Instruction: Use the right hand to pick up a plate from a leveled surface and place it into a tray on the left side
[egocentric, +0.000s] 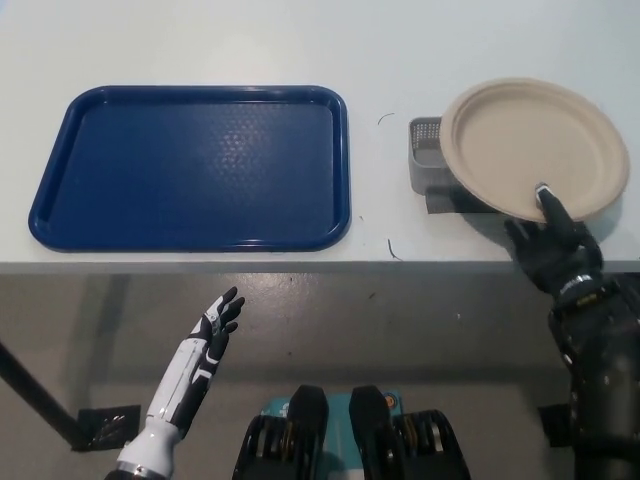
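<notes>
At the table's right edge, the black right hand (553, 243) grips the plate (534, 147) by its near rim. Carrying it to the blue tray (190, 165) remains; the white left hand (222, 315) hangs open below.

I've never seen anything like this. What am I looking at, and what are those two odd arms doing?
This is a view from a camera on a humanoid robot's head, looking down at a white table. A blue tray lies empty on the left. The black right hand grips the near edge of a beige plate, which partly covers a small grey mesh basket. The white left hand rests open below the table edge, holding nothing.
</notes>
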